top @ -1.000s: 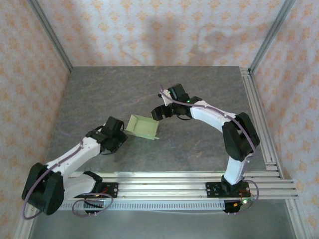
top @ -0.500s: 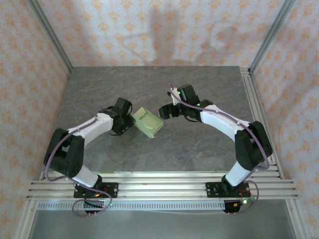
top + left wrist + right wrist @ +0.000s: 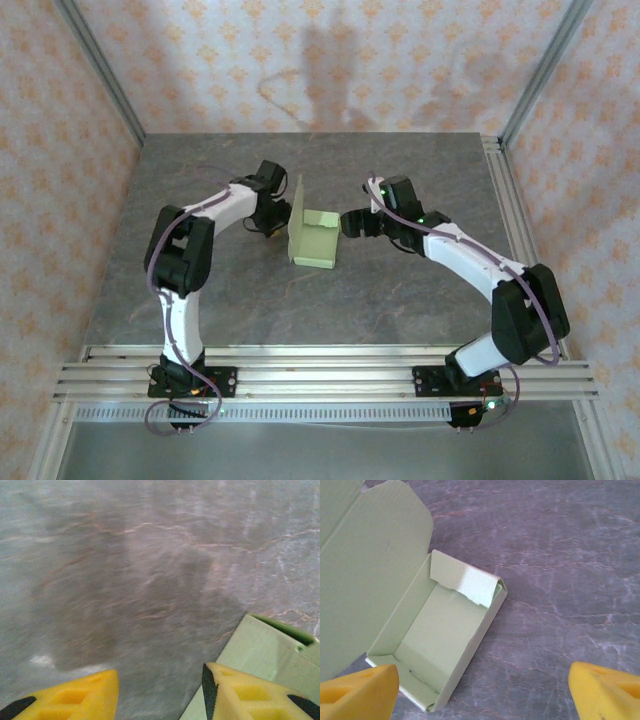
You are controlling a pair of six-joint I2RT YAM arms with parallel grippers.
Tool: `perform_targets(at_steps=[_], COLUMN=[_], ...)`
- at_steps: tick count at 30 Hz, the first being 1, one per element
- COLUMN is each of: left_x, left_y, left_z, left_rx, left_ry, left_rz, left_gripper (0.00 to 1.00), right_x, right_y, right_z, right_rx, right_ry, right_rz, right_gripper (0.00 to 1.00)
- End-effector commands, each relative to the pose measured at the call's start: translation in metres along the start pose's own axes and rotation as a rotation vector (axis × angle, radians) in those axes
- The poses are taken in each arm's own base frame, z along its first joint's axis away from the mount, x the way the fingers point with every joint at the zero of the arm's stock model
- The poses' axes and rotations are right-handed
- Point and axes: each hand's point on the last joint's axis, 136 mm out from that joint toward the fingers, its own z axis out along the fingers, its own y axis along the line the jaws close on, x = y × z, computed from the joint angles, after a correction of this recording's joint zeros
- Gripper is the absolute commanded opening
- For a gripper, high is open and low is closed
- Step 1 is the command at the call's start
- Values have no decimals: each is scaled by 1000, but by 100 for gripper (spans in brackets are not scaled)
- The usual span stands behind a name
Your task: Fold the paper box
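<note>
Paper box [image 3: 315, 238] on grey marbled table [image 3: 410, 300]

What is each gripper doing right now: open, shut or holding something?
Left gripper: open, nothing between its fingers; the paper box lies beside one finger.
Right gripper: open wide, holding nothing.

Blur smears the table [image 3: 125, 570] in the left wrist view, where the paper box [image 3: 255, 650] runs off the right and bottom edges, partly behind a fingertip [image 3: 250, 695] of the left gripper [image 3: 160, 700]. From the right wrist, its lid [image 3: 365, 565] is cut by the top and left edges, one corner behind a fingertip [image 3: 360, 690] of the right gripper [image 3: 482, 690].
</note>
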Motion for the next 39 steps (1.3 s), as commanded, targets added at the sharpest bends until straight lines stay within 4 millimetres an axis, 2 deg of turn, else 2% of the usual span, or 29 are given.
perform_targets(at_steps=[1, 5, 10, 13, 18, 19, 20, 22, 24, 27, 33, 39], left_x=[23, 36, 25, 8, -13, -13, -15, -11, -2, 12, 26, 27], left_y=[-25, -59, -58, -42, 4, 15, 23, 43, 61, 78, 99, 101], left_z=[5, 14, 8, -7, -42, -46, -62, -74, -83, -93, -102, -105], left_rx=[28, 99, 83, 76, 57, 45, 51, 28, 8, -8, -35, -42], left_ry=[131, 206, 160, 92, -13, -20, -52, -77, -91, -111, -141, -152], left_rz=[120, 187, 182, 133, 48, 34, 27, 13, 3, -7, -28, -30], left_gripper=[48, 49, 51, 55, 64, 65, 66, 68, 68, 69, 70, 70], right_x=[-13, -10, 2, 11, 18, 19, 18, 16, 16, 18, 27, 34], right_y=[-9, -17, -18, -15, -18, -19, -21, -25, -28, -30, -39, -44], right_z=[-12, -14, -10, -7, 9, 13, 20, 31, 43, 57, 76, 85], right_rx=[35, 30, -12, -47, -68, -71, -67, -55, -54, -59, -33, -25], right_ry=[-68, -57, 9, 50, 132, 156, 175, 202, 244, 308, 385, 406], right_rz=[30, 26, -76, -219, -338, -342, -341, -328, -295, -248, -198, -198], right_gripper=[88, 89, 88, 87, 76, 74, 73, 66, 57, 54, 39, 25])
